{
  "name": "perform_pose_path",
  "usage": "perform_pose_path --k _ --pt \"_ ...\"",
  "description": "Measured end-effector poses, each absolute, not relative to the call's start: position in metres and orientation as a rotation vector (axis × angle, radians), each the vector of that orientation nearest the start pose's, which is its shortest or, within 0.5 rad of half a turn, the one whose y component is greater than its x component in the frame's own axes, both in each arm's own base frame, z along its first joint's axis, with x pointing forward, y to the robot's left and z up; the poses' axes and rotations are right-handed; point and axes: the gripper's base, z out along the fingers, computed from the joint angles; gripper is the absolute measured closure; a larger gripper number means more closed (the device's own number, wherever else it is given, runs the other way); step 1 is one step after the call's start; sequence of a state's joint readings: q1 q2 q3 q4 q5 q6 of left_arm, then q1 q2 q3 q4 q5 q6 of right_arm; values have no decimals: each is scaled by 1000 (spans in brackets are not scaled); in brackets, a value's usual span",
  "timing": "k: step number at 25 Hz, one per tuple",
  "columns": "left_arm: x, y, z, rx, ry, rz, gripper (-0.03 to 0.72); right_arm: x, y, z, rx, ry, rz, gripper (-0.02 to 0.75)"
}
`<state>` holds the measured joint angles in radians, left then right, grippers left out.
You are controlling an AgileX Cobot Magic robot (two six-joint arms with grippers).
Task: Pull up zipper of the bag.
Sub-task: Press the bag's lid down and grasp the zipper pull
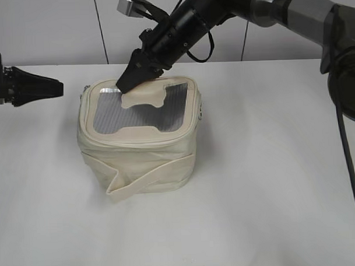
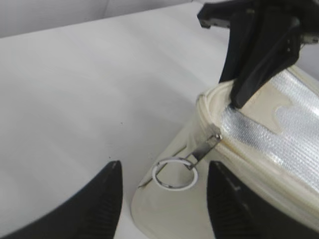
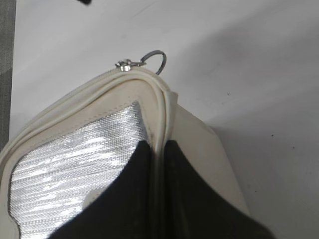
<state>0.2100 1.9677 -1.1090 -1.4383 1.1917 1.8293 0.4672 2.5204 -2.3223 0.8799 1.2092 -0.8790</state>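
A cream fabric bag (image 1: 140,152) with a silvery mesh top panel stands on the white table. Its zipper slider with a metal pull tab and ring (image 2: 174,173) sits at the bag's corner; the ring also shows in the right wrist view (image 3: 155,59). My right gripper (image 1: 132,77) is shut on the bag's top rim at the far edge, the seam pinched between its fingers (image 3: 158,154). My left gripper (image 2: 162,191) is open, its fingers on either side of the ring without touching it; in the exterior view it hovers left of the bag (image 1: 53,88).
The white table (image 1: 272,182) stretches around the bag. A loose cream strap (image 1: 138,184) hangs folded at the bag's front. A white wall stands behind the table.
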Motion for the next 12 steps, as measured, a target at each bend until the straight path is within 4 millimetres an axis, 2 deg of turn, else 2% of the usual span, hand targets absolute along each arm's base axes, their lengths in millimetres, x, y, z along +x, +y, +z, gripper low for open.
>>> perform_pose_path --k 5,12 --pt "367 -28 158 873 1964 -1041 272 443 297 193 -1348 2143 1072 683" --pt "368 -49 145 1049 2022 -870 272 443 297 193 -1347 2144 1073 684"
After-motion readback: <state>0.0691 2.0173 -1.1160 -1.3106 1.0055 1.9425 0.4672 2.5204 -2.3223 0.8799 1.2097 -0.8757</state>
